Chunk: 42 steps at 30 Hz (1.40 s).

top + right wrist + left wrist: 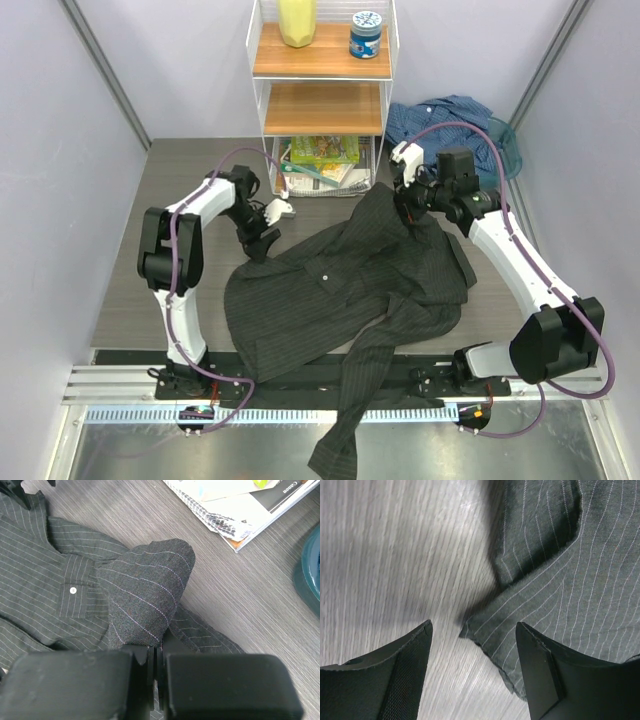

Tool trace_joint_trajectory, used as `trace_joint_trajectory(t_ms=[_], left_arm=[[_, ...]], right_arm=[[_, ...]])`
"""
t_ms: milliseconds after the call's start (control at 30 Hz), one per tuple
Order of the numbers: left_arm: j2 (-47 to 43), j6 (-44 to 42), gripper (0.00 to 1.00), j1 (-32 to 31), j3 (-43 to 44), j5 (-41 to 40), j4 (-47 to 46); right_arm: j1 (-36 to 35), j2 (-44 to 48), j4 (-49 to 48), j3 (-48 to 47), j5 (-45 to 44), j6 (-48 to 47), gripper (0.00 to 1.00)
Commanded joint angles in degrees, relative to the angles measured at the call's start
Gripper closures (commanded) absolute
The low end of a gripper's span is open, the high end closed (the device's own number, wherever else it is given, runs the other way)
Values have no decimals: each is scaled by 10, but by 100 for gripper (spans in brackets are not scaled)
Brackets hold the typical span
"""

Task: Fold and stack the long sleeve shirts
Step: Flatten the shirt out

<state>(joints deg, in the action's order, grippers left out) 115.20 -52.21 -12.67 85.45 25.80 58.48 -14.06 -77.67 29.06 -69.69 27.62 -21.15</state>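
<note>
Top external view shows the dark pinstriped shirt (340,280) spread loosely in the middle of the bench (170,165). One sleeve (350,430) hangs over the near edge, in front of the arm bases. The blue shirt (450,120) lies crumpled in the far right corner, well apart from the dark one.

The right tool (405,205) is closed tightly on a raised fold of the dark shirt at its far right side. In the right wrist view the cloth bunches up directly in front of the pinched fingers (150,655). The left tool (474,626) stands wide apart and has nothing in it. It hovers low over a corner of the shirt's left edge, with one finger over the bare bench and the other over the cloth.

I think several things can go wrong from here. The right tool holds only a small pinch, so a strong pull can let the cloth slip out. If the left tool closes too high, it will miss the thin corner, and if it closes too far in, it can take two layers together and the fold will be crooked. The hanging sleeve can drag the shirt toward the near edge when it is lifted.

The shelf rack (320,100) stands just behind the shirt, with magazines (325,160) in its lowest level. A lift toward the back can push the right tool or the cloth against them. On the top shelf stand a jar (366,35) and a yellow container (297,22), out of the way.
</note>
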Motion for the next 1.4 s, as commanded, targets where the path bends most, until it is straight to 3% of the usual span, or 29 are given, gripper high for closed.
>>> trace_joint_trajectory(t_ms=[0, 133, 267, 433, 533, 800, 967, 1267, 1367], left_arm=[[5, -19, 33, -13, -12, 4, -34], [13, -30, 41, -16, -24, -6, -36], [6, -48, 73, -12, -25, -17, -12], [-26, -50, 100, 16, -2, -11, 35], [-53, -44, 100, 31, 12, -8, 72], [-155, 4, 100, 63, 3, -24, 19], [-177, 40, 100, 63, -42, -45, -34], [-216, -19, 100, 62, -185, -73, -57], [-214, -16, 100, 63, -187, -67, -61]], right_arm=[[5, -3, -1, -28, -9, -10, 99], [7, -6, 5, -32, -9, -8, 99], [11, -5, 7, -34, -11, -10, 99], [18, 0, 12, -33, -14, -7, 99], [25, 6, 12, -32, -17, -1, 99], [31, 9, 11, -31, -30, 10, 99], [31, -7, 11, -33, -35, 18, 99], [31, -38, 14, -35, -20, 25, 99], [32, -49, 16, -38, -17, 26, 99]])
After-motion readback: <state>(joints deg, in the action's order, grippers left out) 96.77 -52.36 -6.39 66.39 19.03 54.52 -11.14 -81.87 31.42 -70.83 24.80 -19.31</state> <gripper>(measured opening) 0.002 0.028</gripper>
